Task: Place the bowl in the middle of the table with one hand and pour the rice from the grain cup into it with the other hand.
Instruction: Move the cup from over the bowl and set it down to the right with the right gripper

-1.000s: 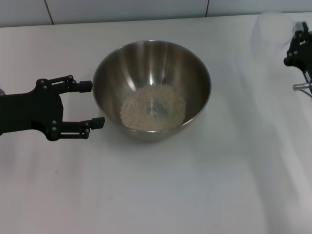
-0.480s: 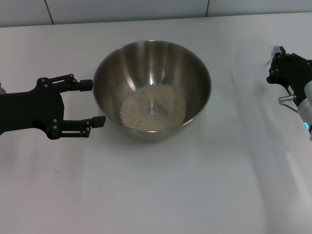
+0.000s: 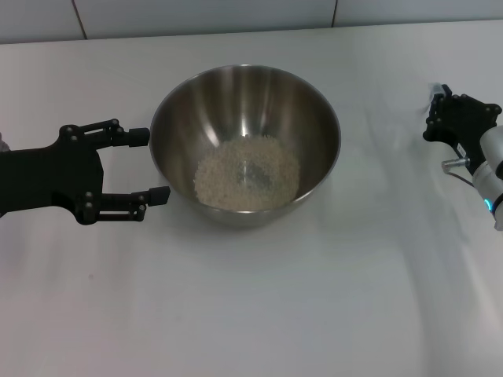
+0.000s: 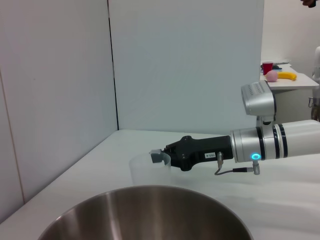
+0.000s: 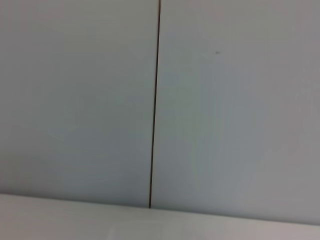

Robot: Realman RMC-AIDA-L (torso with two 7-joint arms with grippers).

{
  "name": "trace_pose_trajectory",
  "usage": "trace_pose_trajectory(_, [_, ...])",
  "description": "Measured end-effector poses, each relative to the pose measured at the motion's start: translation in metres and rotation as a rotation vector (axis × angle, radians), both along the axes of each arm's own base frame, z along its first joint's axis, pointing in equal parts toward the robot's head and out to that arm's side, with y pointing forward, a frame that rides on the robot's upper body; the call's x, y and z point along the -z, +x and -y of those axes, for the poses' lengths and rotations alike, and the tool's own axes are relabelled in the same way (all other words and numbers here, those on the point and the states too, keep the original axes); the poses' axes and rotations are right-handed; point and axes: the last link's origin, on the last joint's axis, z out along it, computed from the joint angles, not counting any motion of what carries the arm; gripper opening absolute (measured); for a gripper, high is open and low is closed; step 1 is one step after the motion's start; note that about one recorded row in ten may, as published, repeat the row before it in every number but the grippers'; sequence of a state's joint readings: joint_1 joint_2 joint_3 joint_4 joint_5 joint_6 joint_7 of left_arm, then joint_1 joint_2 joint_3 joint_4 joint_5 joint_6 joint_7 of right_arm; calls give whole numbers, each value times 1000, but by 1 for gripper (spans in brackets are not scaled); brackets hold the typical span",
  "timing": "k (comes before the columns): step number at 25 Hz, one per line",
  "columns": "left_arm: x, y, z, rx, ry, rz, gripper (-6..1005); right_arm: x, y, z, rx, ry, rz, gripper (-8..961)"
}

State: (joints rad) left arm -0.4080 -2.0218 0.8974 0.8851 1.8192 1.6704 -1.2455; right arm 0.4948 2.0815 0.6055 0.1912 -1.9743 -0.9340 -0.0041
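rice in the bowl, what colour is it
Off-white to pale beige rice, seen best in the head view.

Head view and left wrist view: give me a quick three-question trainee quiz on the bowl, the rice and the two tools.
1. True or false: the rice lies inside the bowl.
2. Pick one. The left tool is: A) open, beside the bowl; B) shut on the bowl's rim; C) carrying the cup.
3. Short answer: in the left wrist view, which tool is right next to the clear grain cup?

Key: 1 true. 2 A. 3 the right tool.
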Motion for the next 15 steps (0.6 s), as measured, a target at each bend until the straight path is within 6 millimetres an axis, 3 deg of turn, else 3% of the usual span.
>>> trace_pose_trajectory(15, [1,0,1,6,1,1,860,9,-3,-4,1,-66,35,63])
